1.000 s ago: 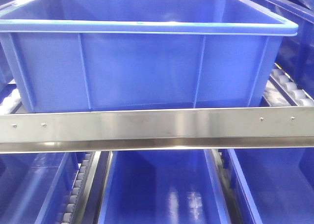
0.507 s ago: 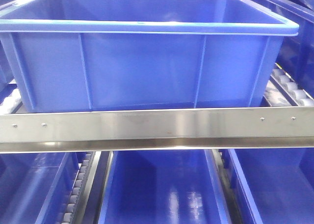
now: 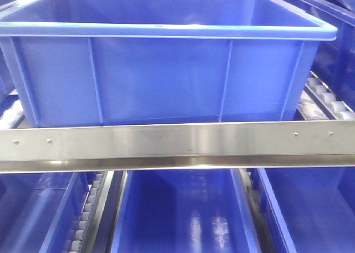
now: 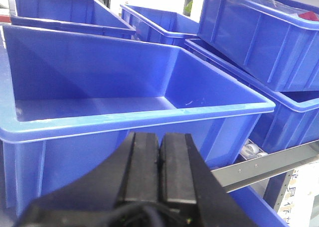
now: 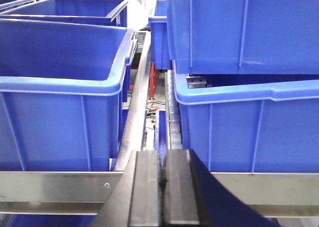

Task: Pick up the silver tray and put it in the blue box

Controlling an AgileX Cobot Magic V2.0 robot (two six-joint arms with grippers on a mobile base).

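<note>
A big blue box [image 3: 166, 70] stands on the upper shelf straight ahead, and what I see of its inside is bare. The left wrist view looks into the same blue box [image 4: 99, 87] from its front rim. My left gripper [image 4: 159, 137] is shut with nothing in it, just in front of that rim. My right gripper [image 5: 162, 157] is shut and empty too, level with the steel shelf rail [image 5: 60, 187], between the box [image 5: 60, 87] and the stacked bins on the right. The silver tray is out of view.
A steel rail [image 3: 177, 145] runs across the shelf front. More blue bins sit below [image 3: 183, 219] and to the right [image 4: 259, 43], some stacked [image 5: 239, 28]. Roller tracks [image 3: 324, 100] flank the box.
</note>
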